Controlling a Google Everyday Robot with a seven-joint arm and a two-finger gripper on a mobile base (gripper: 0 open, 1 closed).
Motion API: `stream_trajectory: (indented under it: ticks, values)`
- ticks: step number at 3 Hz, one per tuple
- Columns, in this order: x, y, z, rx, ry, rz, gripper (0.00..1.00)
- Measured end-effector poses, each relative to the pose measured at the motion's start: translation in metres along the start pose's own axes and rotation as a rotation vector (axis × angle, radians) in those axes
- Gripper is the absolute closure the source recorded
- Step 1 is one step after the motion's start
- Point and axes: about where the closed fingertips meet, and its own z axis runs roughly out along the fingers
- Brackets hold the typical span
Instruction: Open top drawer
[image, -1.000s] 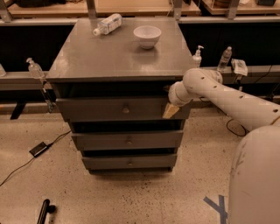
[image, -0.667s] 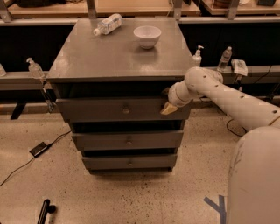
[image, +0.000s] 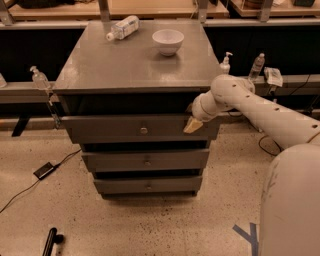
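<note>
One drawer concerned us: the top drawer (image: 100, 130), uppermost beneath the cabinet top (image: 135, 60), its knob (image: 144, 130) central. Further right, our gripper (image: 192, 125) sat at the front's right end, probably to hook its edge; whether clamped, we could not tell.

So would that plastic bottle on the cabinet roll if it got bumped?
Probably: the plastic bottle lies on its side on the flat cabinet top, so a nudge could roll it. Being plastic, it's likely light. The gripper is at the top drawer's right end.
</note>
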Motion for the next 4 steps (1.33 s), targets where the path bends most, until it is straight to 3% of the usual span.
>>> stream_trajectory:
  ticks: [1, 4]
  values:
    - [0.0, 0.001, -0.001, -0.001, -0.001, 0.001, 1.0]
    - [-0.012, 0.027, -0.018, -0.02, -0.032, 0.027, 1.0]
